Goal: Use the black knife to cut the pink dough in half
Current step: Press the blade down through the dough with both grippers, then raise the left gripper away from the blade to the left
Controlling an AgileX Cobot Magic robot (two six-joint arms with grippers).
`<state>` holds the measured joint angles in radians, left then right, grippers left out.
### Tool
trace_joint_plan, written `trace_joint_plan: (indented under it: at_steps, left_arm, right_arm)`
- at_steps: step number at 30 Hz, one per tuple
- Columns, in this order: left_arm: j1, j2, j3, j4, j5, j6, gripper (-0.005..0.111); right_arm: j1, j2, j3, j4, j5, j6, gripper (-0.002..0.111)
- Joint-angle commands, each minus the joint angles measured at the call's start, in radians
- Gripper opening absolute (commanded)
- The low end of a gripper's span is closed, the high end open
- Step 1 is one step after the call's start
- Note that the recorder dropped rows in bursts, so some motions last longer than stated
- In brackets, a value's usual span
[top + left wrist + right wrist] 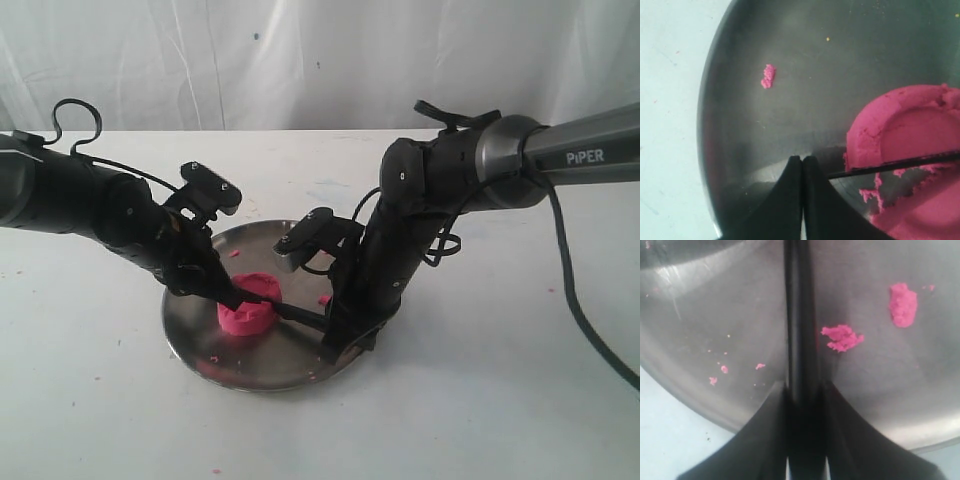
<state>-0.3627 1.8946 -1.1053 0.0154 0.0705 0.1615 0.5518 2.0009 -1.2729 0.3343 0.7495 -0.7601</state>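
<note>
The pink dough (pixel 247 312) is a thick puck on the round steel plate (pixel 210 345). The black knife (pixel 300 315) lies across it, its thin blade (pixel 900 165) sunk into the dough (pixel 905 125). Beside the blade a ragged gap shows bare plate, and more dough (pixel 925 215) lies beyond it. My right gripper (pixel 338 330) is shut on the knife handle (pixel 797 315), which runs out between the jaws of the right gripper (pixel 803 386). My left gripper (pixel 232 296) is shut and empty. In the left wrist view the left gripper (pixel 802 159) is at the dough's edge, next to the knife tip.
Pink crumbs lie on the plate (pixel 700 315): a smear (pixel 903 303), a clump (pixel 841 337), and another crumb (pixel 768 76) near the rim. The plate stands on a white table (pixel 500 400) with a few pink specks, and a white curtain hangs behind.
</note>
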Motion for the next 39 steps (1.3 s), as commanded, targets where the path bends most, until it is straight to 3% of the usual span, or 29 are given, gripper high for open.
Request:
trace_joint_plan:
  at_steps: [1,9,27,39]
  left_arm:
    - [0.001,0.002,-0.002,-0.005,0.01,-0.003,0.0]
    - [0.001,0.003,0.047,-0.005,-0.051,-0.003,0.0]
    - [0.001,0.067,0.046,-0.007,-0.025,0.008,0.0]
    - [0.001,-0.174,0.045,-0.007,0.019,0.03,0.0]
  right_arm:
    - [-0.001,0.008,-0.005,0.008,0.003,0.004,0.0]
    - [-0.001,0.035,-0.005,0.013,-0.001,0.004,0.0]
    - [-0.001,0.035,-0.005,0.016,0.011,0.004,0.0]
    - [-0.001,0.035,-0.005,0.016,0.012,0.004,0.0]
